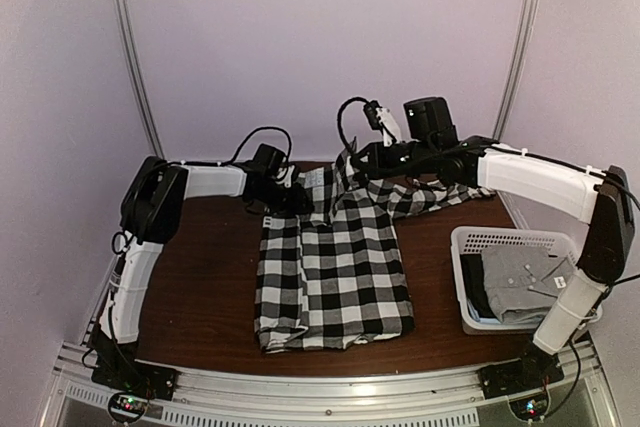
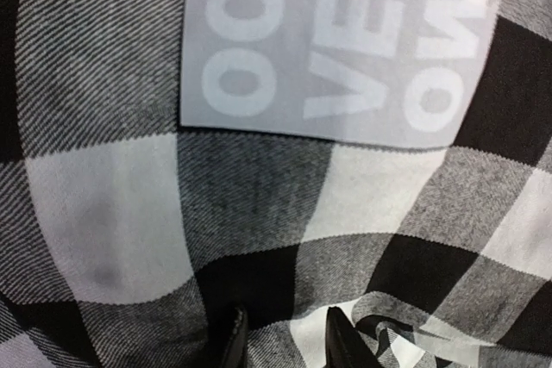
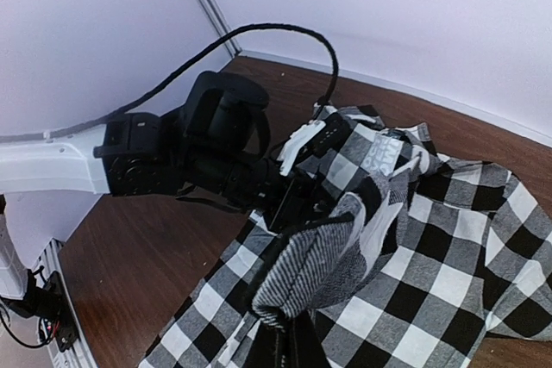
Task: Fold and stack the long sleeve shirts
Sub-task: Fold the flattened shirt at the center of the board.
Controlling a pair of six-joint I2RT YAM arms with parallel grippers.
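We judge that the fold of the checked shirt (image 1: 335, 277) is in hand, and early. The shirt lies down the middle of the counter (image 1: 200, 287) with its hem toward the arm bases. Its lower part is flat and roughly squared, while its far end is gathered and raised off the wood, with 1 sleeve trailing to the right. Both arms reach to that far end. The right gripper (image 1: 365, 159) has its jaws together on a bunched fold of the cloth and holds it above the counter. The left gripper (image 2: 287, 344) sits at the collar corner, its jaws drawn close on checked cloth, with the neck label (image 2: 336, 40) just beyond them.

We think the next move calls for the 2 arms to carry the held cloth together, over and down onto the flat body. The edge must be kept taut and level so that the sleeve folds in. The cloth is limp and could slip, or drag the flat part askew.

Pale walls (image 1: 320, 37) stand behind and to the sides, with 2 slim metal posts (image 1: 135, 57) in the corners. The counter is dark brown wood, and a metal rail (image 1: 330, 387) runs along its near edge. At its right stands a white basket (image 1: 480, 239) with the grey shirt (image 1: 525, 277) crumpled inside. No stack is begun yet.
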